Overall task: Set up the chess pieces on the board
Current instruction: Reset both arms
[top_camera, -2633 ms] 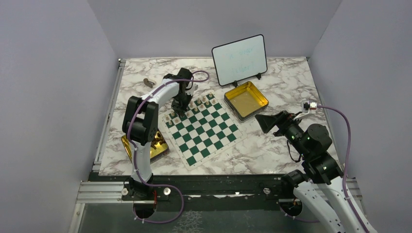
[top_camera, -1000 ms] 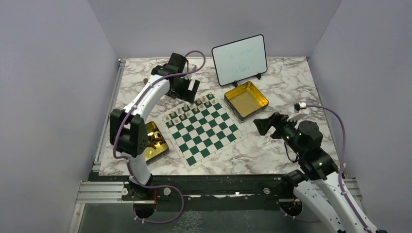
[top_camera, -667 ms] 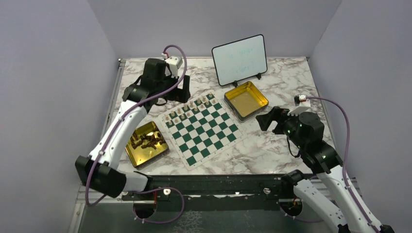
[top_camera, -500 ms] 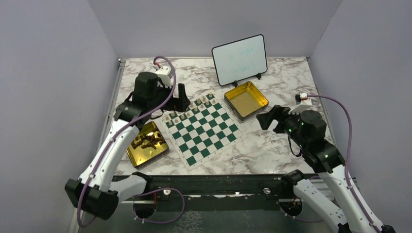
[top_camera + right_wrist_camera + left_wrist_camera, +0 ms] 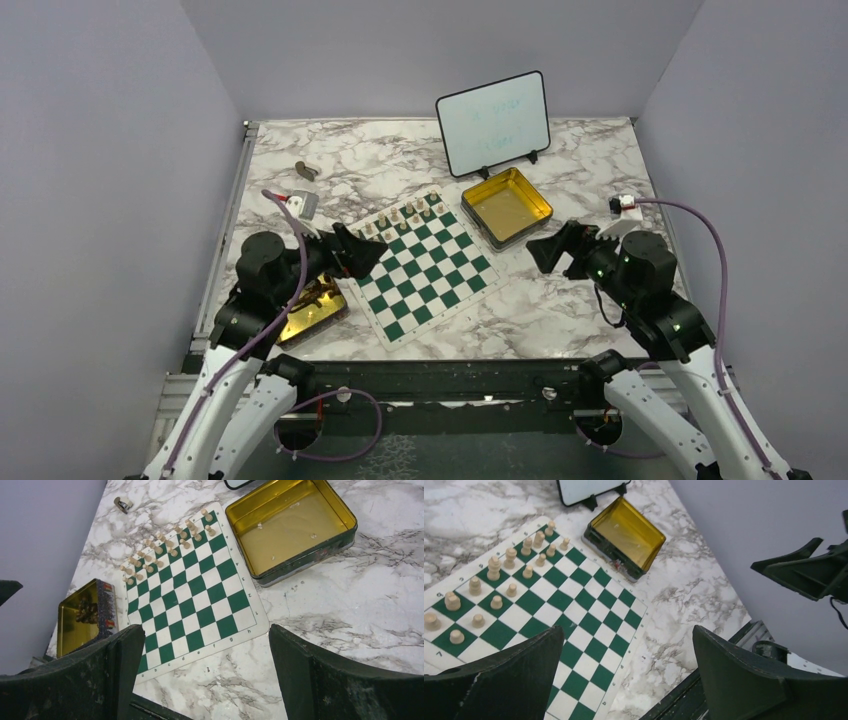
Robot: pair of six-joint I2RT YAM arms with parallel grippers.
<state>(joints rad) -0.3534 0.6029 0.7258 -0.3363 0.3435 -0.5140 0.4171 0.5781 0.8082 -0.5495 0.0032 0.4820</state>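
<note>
**Top external view: pale men lined up on board's far edge, both grippers empty**

Small pale beige wooden chess pieces (image 5: 402, 217) stand upright in two rows along the far edge of the flat green-and-white checked board (image 5: 430, 275), one per square as far as can be told. The rest of the squares are bare. Left wrist cam shows the same two rows (image 5: 494, 567) on the board (image 5: 589, 605). Right wrist cam shows them too (image 5: 160, 550), at the board's (image 5: 192, 597) far side.

The board lies at an angle mid-table. Just off its right far corner sits a gold rectangular tin w/ dark outer walls (image 5: 524, 233), open and w/ only specks inside. Off the board's left near side is a second gold tin (image 5: 300, 322) holding dark brown chessmen (image 5: 86, 611) in a heap, partly hidden by the left arm.

Left gripper (image 5: 362, 255) hangs over the board's left edge, jaws spread wide w/ nothing between them. Right gripper (image 5: 547, 250) is over bare marble to the board's right, near the empty tin, jaws also wide apart and empty.

Behind the empty tin a small black-framed whiteboard (image 5: 493, 122) is propped on a stand, w/ writing too faint to read. A small brownish object (image 5: 305, 169), type unclear, lies at far left on the white-and-grey marble tabletop (image 5: 600, 160).
</note>
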